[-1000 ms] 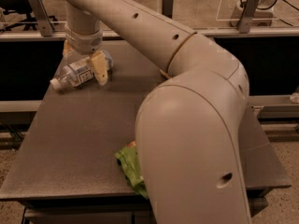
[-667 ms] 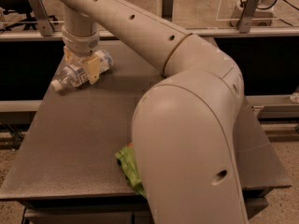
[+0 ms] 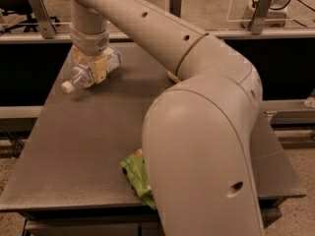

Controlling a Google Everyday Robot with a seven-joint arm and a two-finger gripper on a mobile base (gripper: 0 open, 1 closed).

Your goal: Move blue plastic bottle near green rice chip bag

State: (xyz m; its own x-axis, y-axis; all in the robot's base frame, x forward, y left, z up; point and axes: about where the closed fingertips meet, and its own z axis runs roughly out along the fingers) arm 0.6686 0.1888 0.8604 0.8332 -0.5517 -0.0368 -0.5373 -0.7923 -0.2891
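No text legible; end effector (image 3: 96, 69) grips the bottle (image 3: 78, 76), upper left

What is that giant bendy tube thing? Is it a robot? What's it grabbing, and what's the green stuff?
Yes, it's a robot! The big pale tube is its arm. There is just one picture, taken from close behind the arm's fat elbow and looking down at a table. That is why the arm fills so much of the view.

At the far end of the arm, over the table's far left part, is the gripper. It is the robot's hand, and it has two fingers that squeeze together. Right now it is squeezed around a blue plastic bottle. The bottle is held sideways with its white cap sticking out to the left.

The green stuff near the front edge is a green rice chip bag, half hidden behind the arm. The bottle is far from it.
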